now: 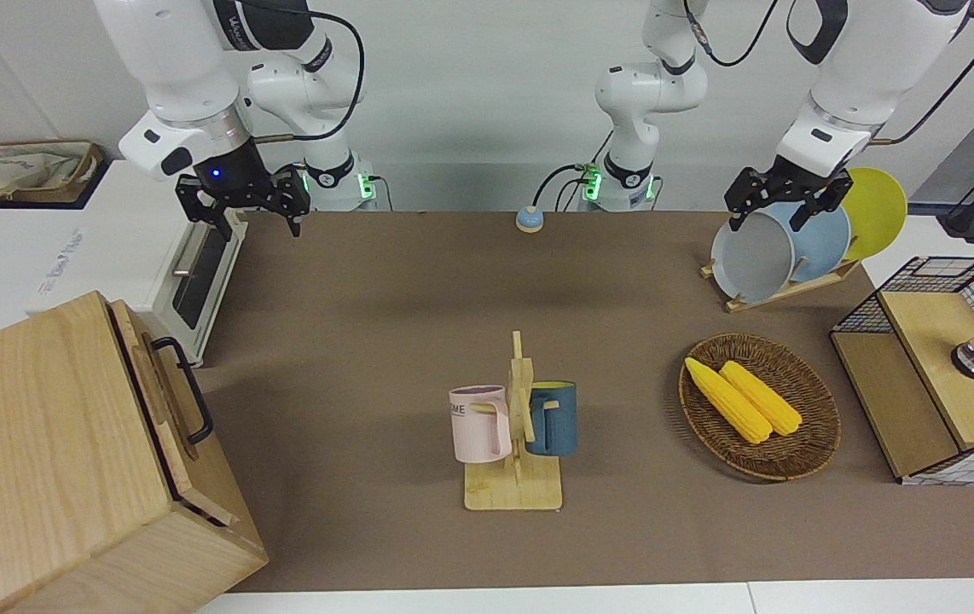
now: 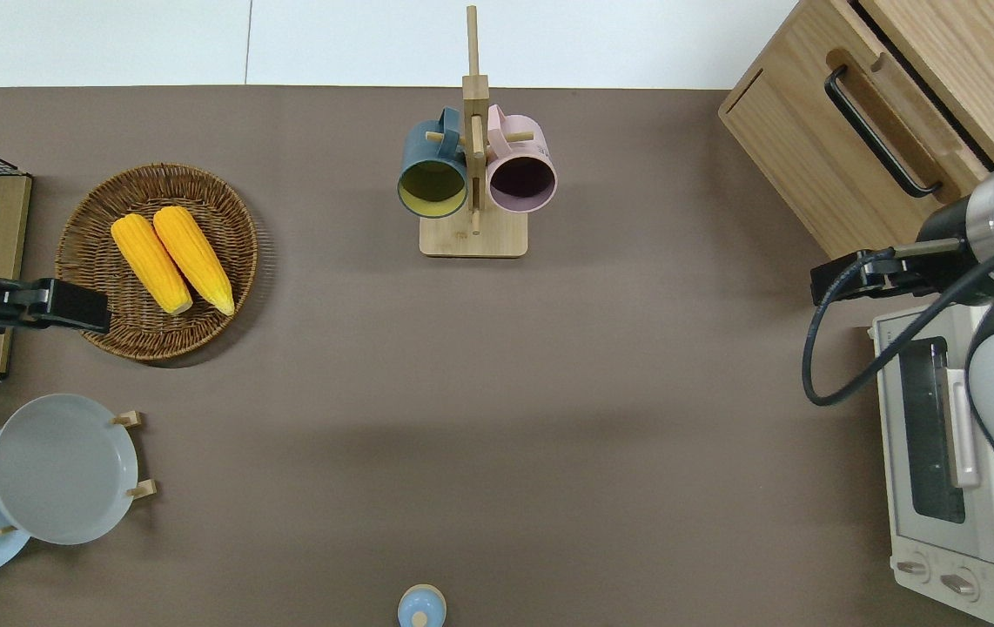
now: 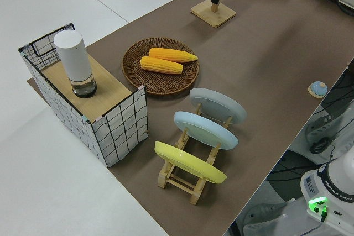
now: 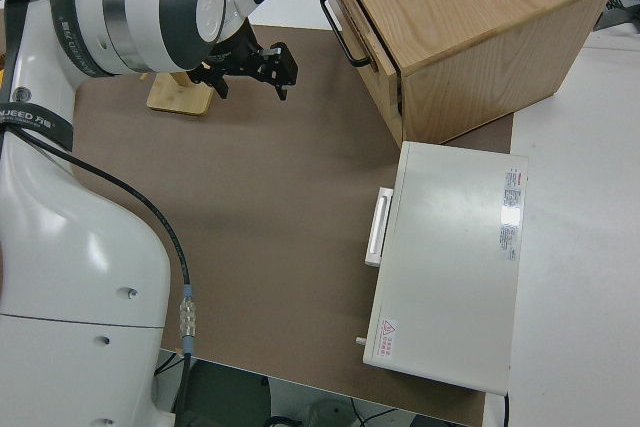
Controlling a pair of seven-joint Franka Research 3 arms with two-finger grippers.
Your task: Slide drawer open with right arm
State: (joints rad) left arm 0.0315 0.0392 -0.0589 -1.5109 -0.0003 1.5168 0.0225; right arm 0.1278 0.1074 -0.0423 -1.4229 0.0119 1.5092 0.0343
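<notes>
I'm holding my right gripper [image 1: 252, 209] up in the air with its fingers pointing down and spread apart, wrist bent so the blue light is facing the front camera, at about ten o'clock in that view. My left arm is sitting parked.

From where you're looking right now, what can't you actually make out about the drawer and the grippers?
- Drawer: its inside is hidden in every view, because it sits shut in the wooden box.
- Right gripper: fingers spread and free in the front view; in the overhead view the arm's own wrist covers much of it.
- Left gripper: parked; its fingertips overlap the plates, so contact can't be judged.
</notes>
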